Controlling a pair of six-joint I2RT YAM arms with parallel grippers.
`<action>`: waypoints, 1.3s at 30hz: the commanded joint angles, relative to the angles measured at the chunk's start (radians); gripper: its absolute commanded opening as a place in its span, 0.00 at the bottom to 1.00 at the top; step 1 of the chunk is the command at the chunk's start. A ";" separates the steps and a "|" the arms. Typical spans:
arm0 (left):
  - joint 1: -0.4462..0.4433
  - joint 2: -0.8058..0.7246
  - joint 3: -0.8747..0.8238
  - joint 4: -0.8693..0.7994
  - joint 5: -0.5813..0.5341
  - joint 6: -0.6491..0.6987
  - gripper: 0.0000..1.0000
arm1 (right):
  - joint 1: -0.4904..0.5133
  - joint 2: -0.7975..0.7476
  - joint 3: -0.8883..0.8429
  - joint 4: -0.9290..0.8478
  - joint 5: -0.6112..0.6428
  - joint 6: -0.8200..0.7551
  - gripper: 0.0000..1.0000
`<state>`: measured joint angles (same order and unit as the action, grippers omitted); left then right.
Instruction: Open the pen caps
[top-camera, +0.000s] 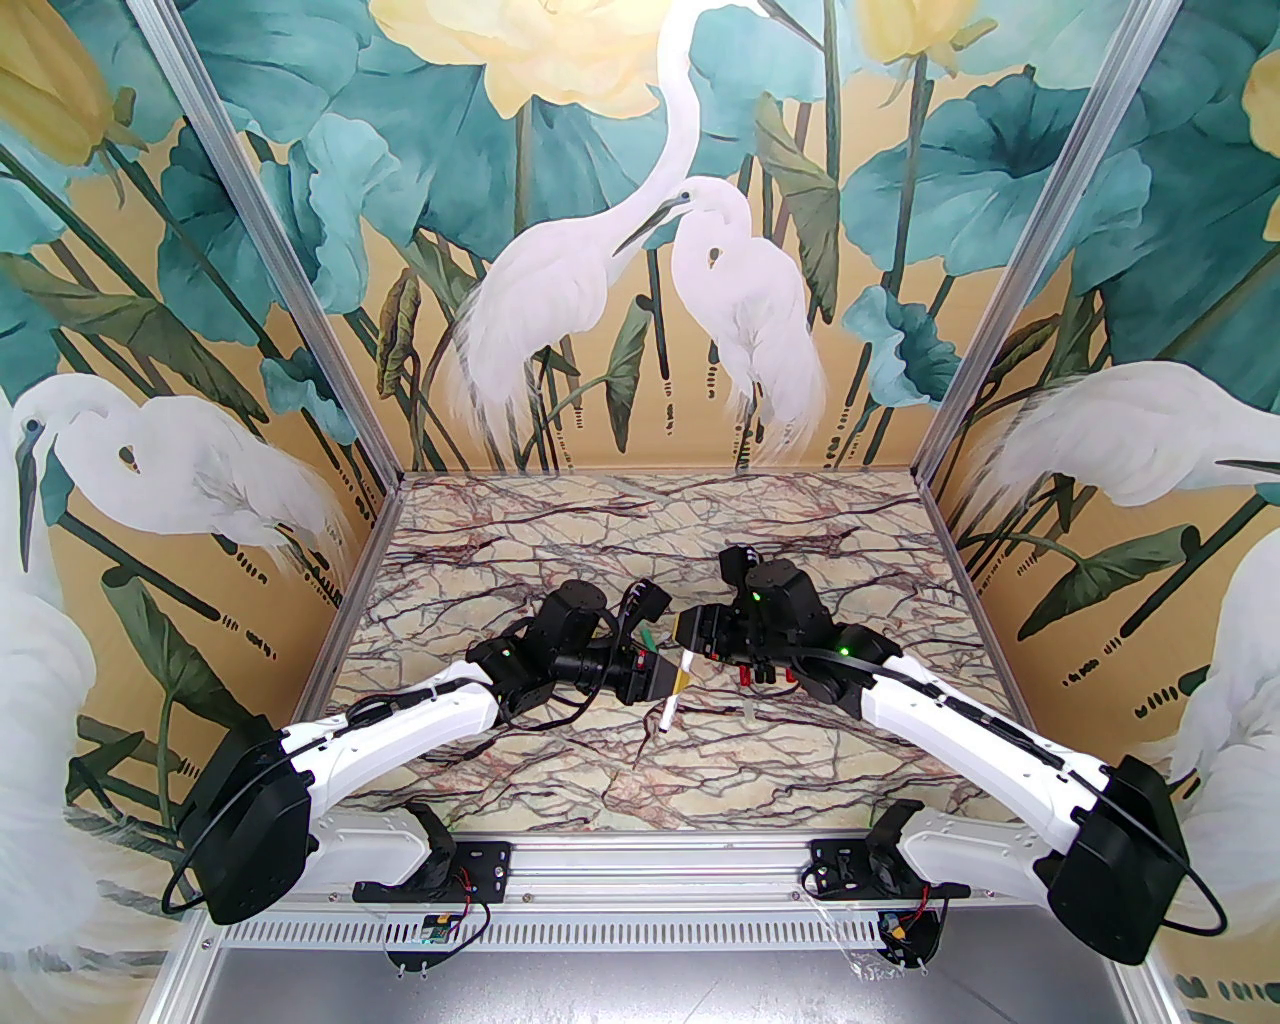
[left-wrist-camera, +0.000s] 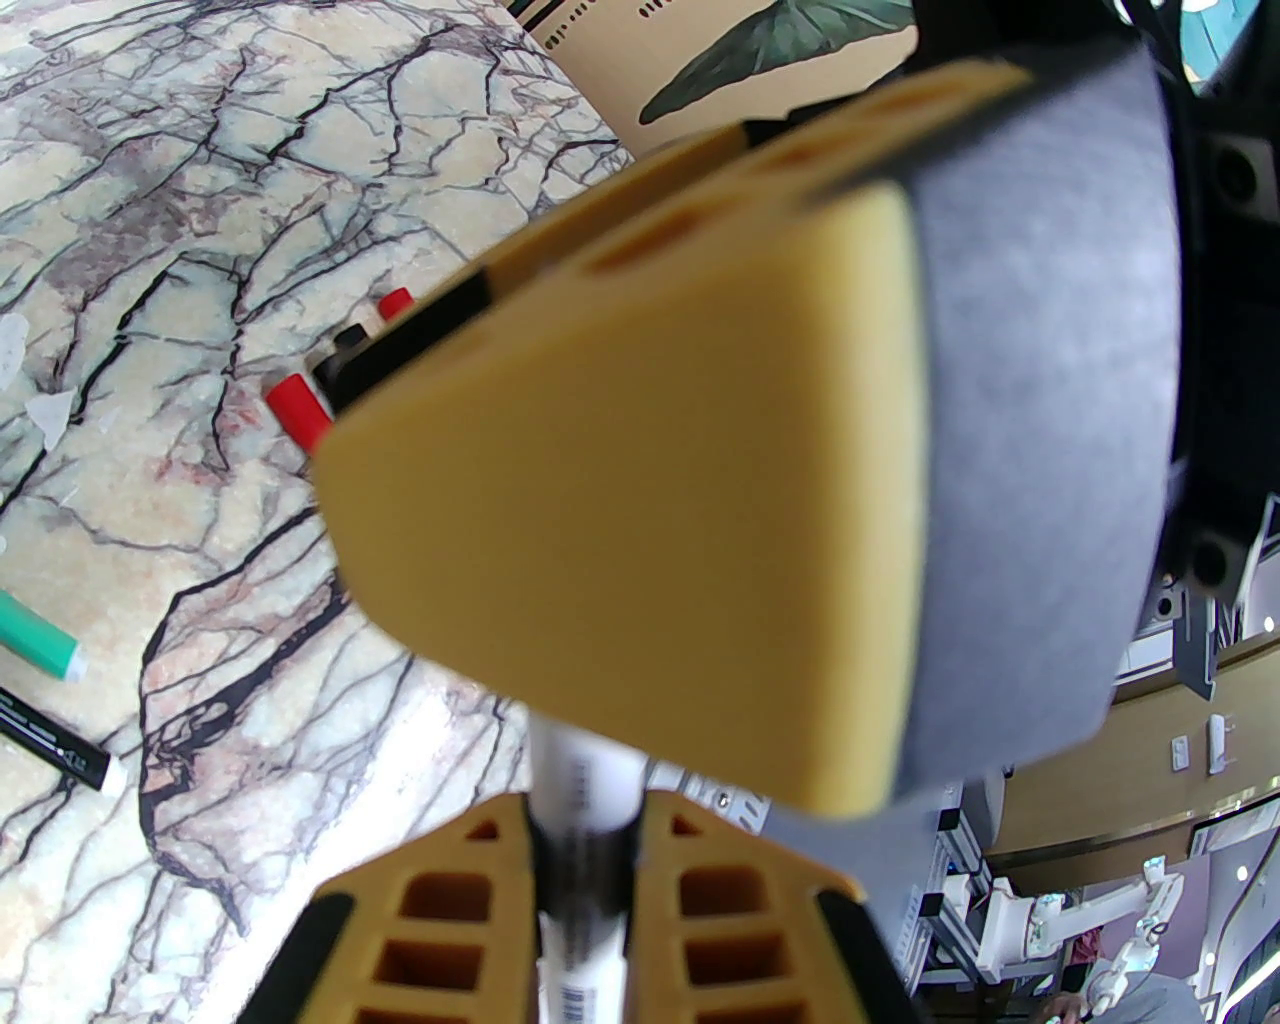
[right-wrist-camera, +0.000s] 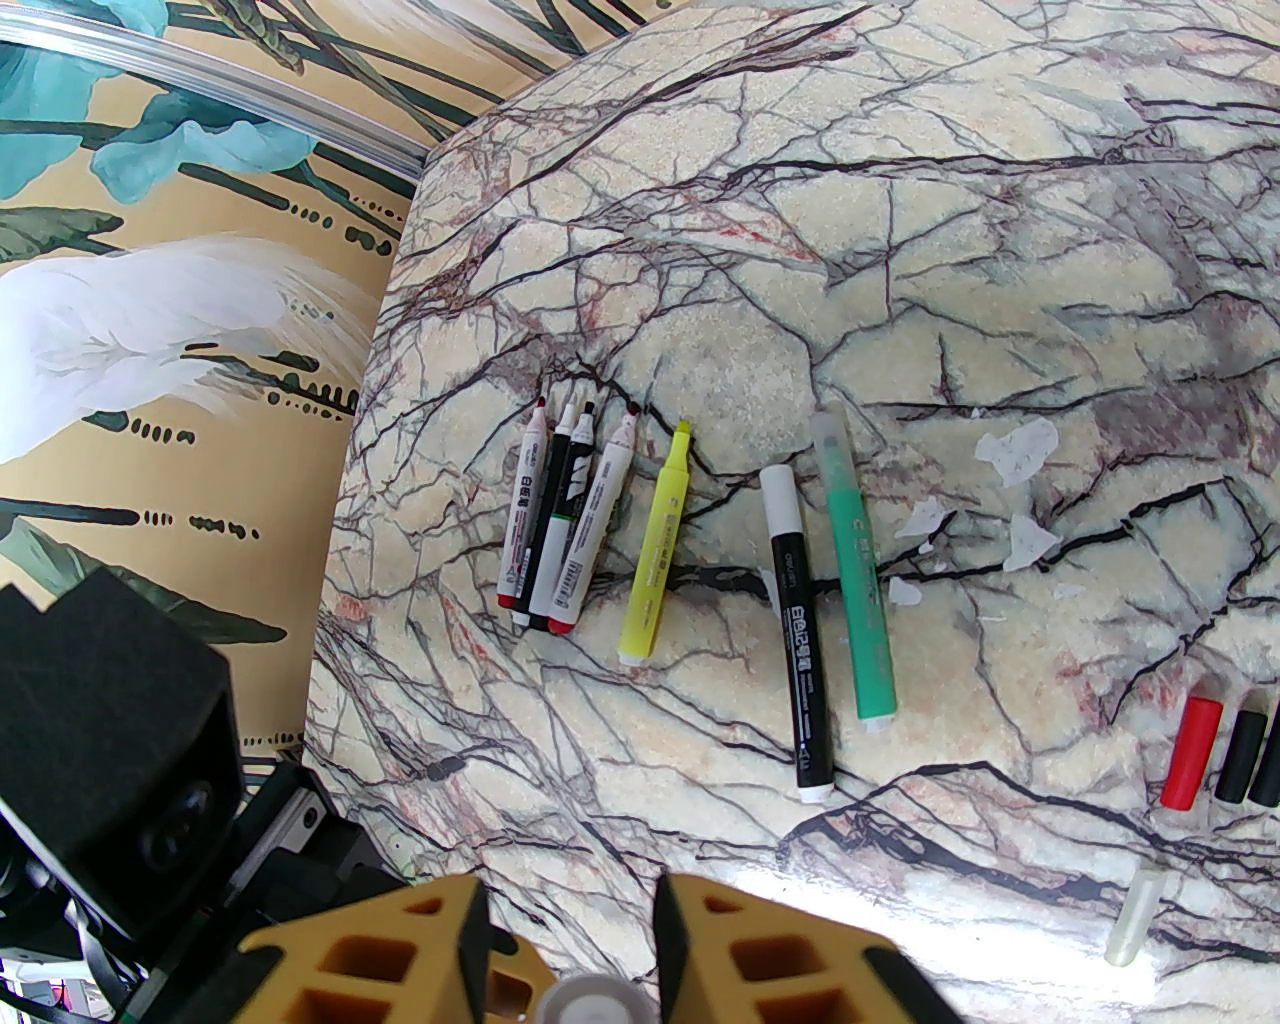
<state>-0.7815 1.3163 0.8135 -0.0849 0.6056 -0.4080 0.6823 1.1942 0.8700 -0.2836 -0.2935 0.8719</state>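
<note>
Pinches a white marker pen (left-wrist-camera: 585, 775) between the pressed-together fingers of the left gripper (left-wrist-camera: 585, 815), clear above the marble table (right-wrist-camera: 900, 250). Brackets that pen's cap (right-wrist-camera: 590, 1000) with the right gripper (right-wrist-camera: 567, 905); cannot tell whether those jaws press it or stand just off. Beyond, flat on the table: a cluster of bare-tipped markers (right-wrist-camera: 590, 530), a yellow highlighter (right-wrist-camera: 655, 550), a black marker (right-wrist-camera: 800, 630), a green marker (right-wrist-camera: 858, 570). Further right, a red cap (right-wrist-camera: 1192, 752) beside a black cap (right-wrist-camera: 1240, 755).

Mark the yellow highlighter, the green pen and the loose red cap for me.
yellow highlighter (right-wrist-camera: 656, 548): right wrist view, mid-barrel.
green pen (right-wrist-camera: 860, 600): right wrist view, mid-barrel.
red cap (right-wrist-camera: 1192, 752): right wrist view, middle of its side.
</note>
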 joint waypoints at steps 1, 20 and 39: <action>-0.007 -0.023 0.019 0.030 0.013 -0.011 0.12 | -0.002 -0.003 0.000 0.018 -0.014 0.006 0.32; -0.008 -0.040 0.016 0.036 0.017 -0.020 0.12 | -0.003 0.020 -0.010 0.029 -0.015 0.006 0.25; -0.009 -0.010 0.015 0.032 0.033 -0.013 0.12 | -0.003 -0.001 0.003 0.023 -0.005 -0.003 0.26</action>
<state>-0.7853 1.2972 0.8135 -0.0772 0.6117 -0.4255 0.6823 1.2060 0.8700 -0.2588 -0.3073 0.8715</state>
